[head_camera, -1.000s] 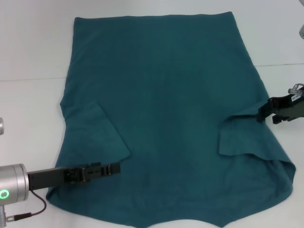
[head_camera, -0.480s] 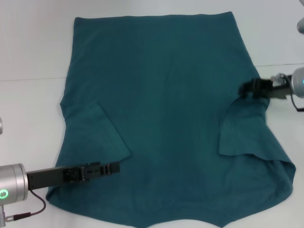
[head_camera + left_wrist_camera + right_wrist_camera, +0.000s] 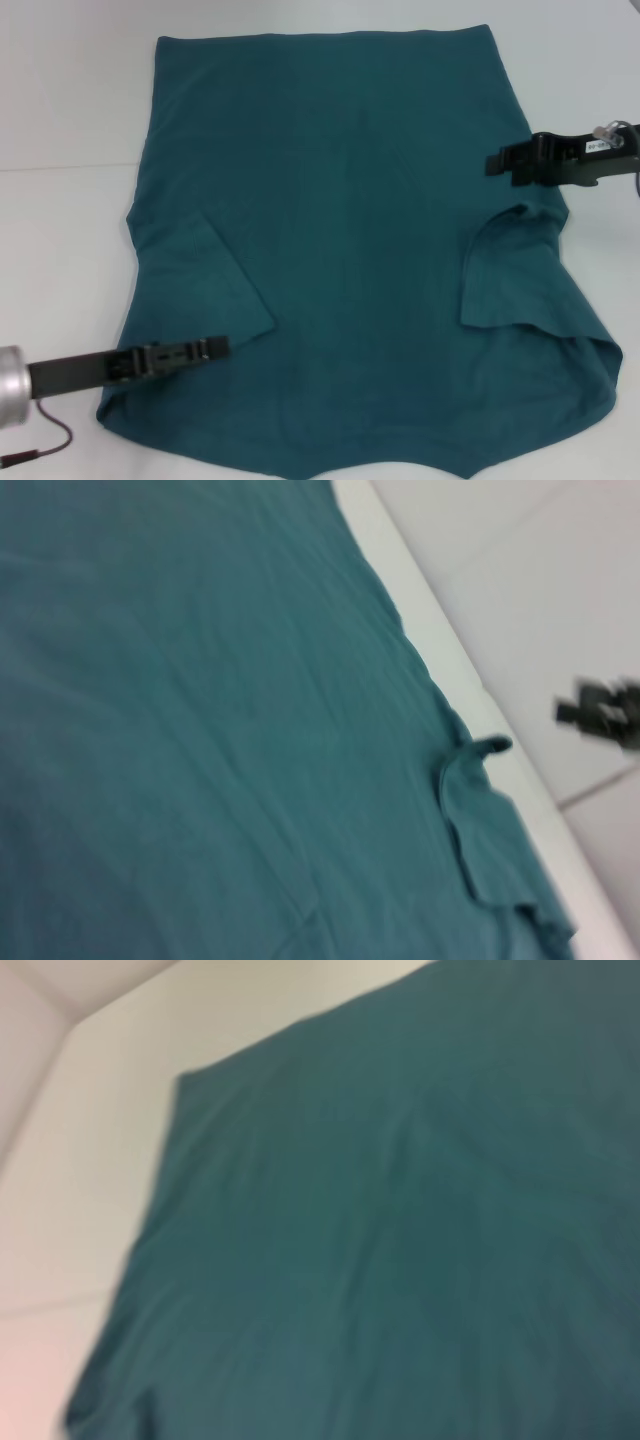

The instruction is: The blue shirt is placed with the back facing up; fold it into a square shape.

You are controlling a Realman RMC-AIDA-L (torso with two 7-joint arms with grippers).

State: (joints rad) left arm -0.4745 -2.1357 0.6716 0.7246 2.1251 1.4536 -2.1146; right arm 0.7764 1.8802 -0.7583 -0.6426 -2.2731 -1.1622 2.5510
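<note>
A: Where is the shirt [image 3: 350,240]?

B: It lies spread flat, plain side up, on a white table [image 3: 60,100], covering most of the middle. Both sleeves are folded inward onto the body, one flap near the left side, one near the right. The bottom hem lies at the far edge, the neck end nearest the robot.

A: And the surface around it?

B: Plain white, with a faint seam line running across behind the shirt on both sides. The left wrist view shows pale floor beyond the table edge.

A: The grippers?

B: The left gripper [image 3: 215,348] hovers over the near left part of the shirt, beside the folded sleeve. The right gripper [image 3: 497,162] reaches in over the shirt's right edge, just above the other sleeve. I cannot tell whether either is open or closed, but neither holds cloth.
</note>
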